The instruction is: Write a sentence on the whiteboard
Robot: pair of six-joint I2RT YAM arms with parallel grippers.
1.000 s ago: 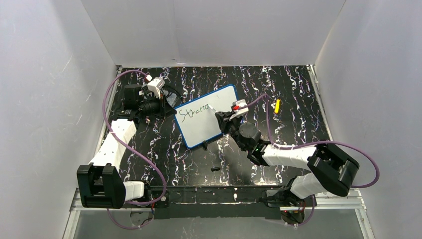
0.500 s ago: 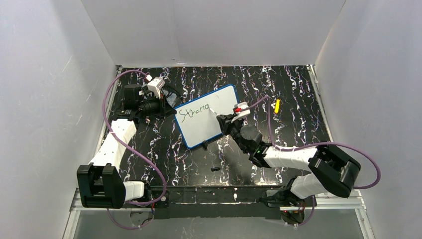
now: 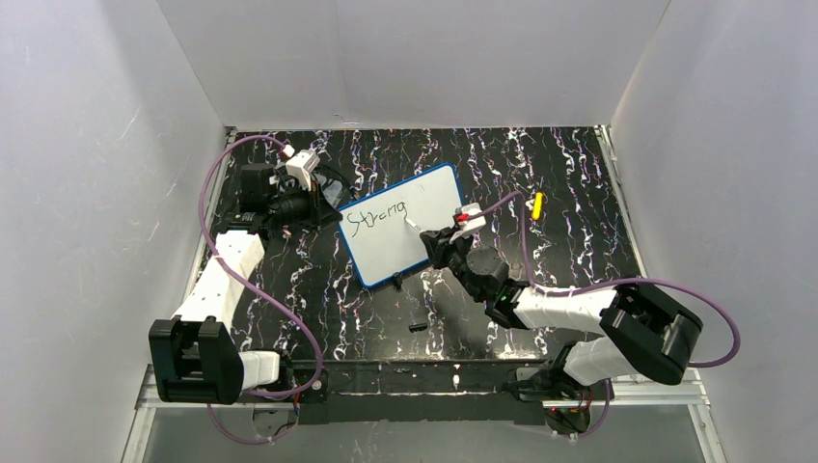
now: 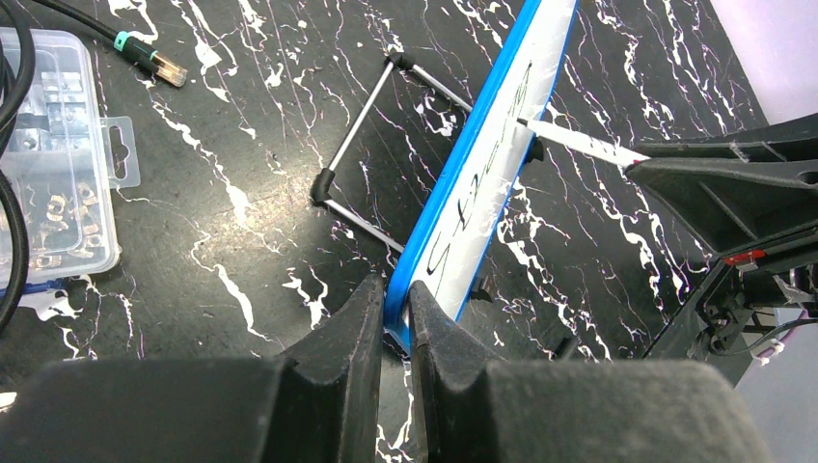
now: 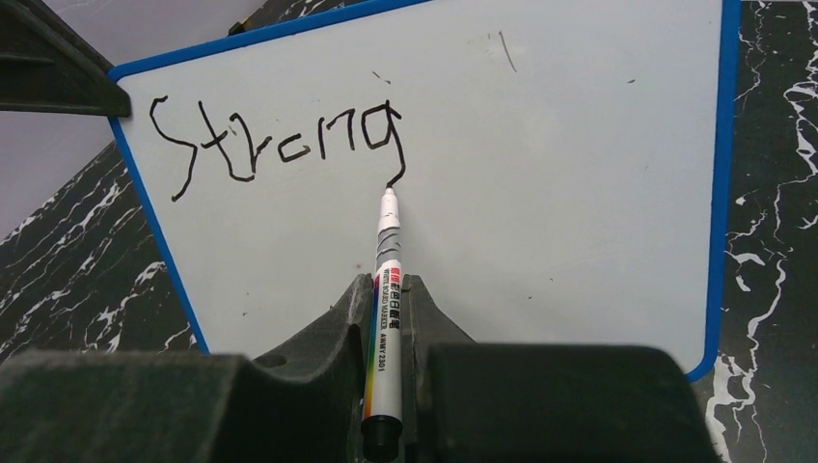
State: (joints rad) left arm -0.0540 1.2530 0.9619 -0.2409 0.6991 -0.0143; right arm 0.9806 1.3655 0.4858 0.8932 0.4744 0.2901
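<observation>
The whiteboard point(image 3: 410, 236) with a blue rim stands tilted on a wire stand at the table's middle. It also shows edge-on in the left wrist view point(image 4: 482, 164) and face-on in the right wrist view point(image 5: 540, 193). The sentence point(image 5: 280, 145) reads "Strong" in dark script on one line. My left gripper point(image 4: 394, 313) is shut on the board's left blue rim. My right gripper point(image 5: 386, 299) is shut on a white marker point(image 5: 384, 318). The marker tip touches the board at the tail of the "g".
A clear plastic parts box point(image 4: 48, 154) and cables lie at the far left. A yellow object point(image 3: 537, 204) lies right of the board. A small black cap point(image 3: 417, 327) lies near the front. White walls enclose the table.
My right gripper has drawn the marker down and a little right, adding the "g" after "Stron". The left gripper and the board have not moved.
</observation>
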